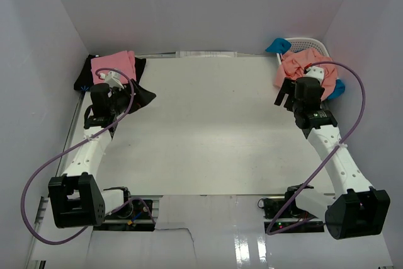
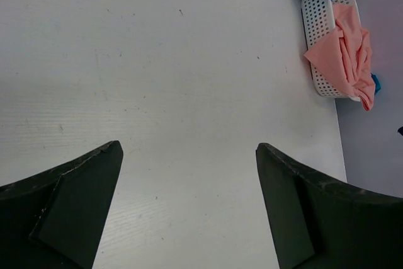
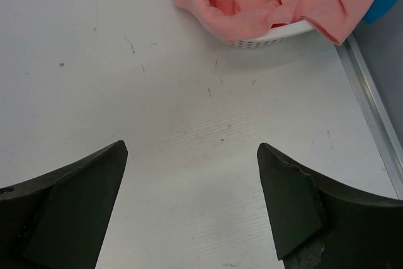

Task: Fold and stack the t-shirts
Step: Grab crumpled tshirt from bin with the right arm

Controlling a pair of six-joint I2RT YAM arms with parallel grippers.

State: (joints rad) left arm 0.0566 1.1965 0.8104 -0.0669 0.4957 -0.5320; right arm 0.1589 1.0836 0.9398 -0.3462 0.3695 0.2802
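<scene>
Though under salmon t-shirt (image 1: 298, 62), blue t-shirts (image 1: 278, 45).

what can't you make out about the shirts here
- Top view: black t-shirt mostly hidden under the pink t-shirt and left arm; its fold is unclear.
- All views: blue t-shirts show only corners beneath the salmon t-shirt in the basket; their count is unclear.

The top view looks down from behind over the whole table (image 1: 208, 130), while both wrist views hover close above it, sharing the basket (image 2: 317, 23) at its far right corner.
</scene>
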